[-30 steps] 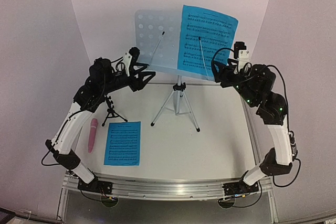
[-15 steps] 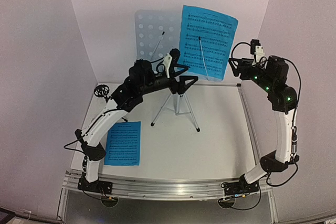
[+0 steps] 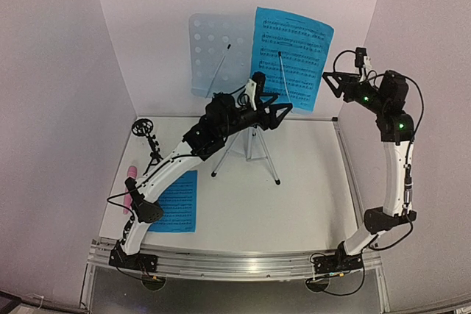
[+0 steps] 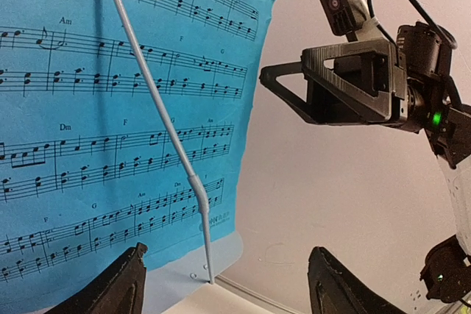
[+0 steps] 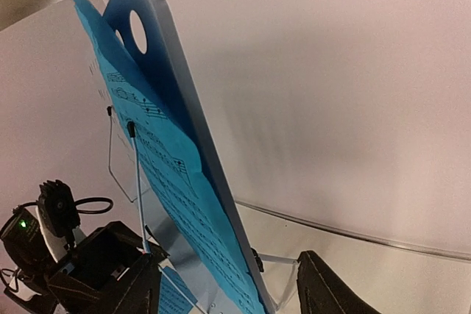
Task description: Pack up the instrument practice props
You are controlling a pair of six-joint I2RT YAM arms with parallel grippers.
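- Blue music sheet (image 3: 291, 53), printed with black staves, stands upright on the right half of a perforated pale-blue desk (image 3: 210, 45). The desk tops a silver tripod music stand (image 3: 252, 145) at the far middle of the white table (image 3: 309, 196). A thin pale wire page-holder (image 4: 154, 112) lies across the sheet.
- Left gripper (image 4: 227, 273) hovers just in front of the sheet's lower right corner. Its jaws are spread wide and hold nothing.
- Right gripper (image 5: 228, 281) hangs just right of the desk's right edge. Its jaws are also wide apart and empty.
- Risk: both grippers face the same corner, so they could knock into each other if they close in together.
- Risk: the wire pins the sheet, so pulling the paper out sideways could crease or tear it.
- Risk: the tripod looks light and top-heavy, so a push or tug on the desk could tip the whole stand.
- Risk: thin paper may slip from a pinch and flutter down.
- Count: two blue sheets. One is on the desk, and a second blue music sheet (image 3: 180, 207) lies flat at the near left, partly under the left arm.
- Count: one pink stick microphone (image 3: 129, 182) at the left edge.
- Count: one small black tripod mic stand (image 3: 151, 145) with a ring mount, at the far left.
- Count: one music stand, two wire page-holders and two grippers.
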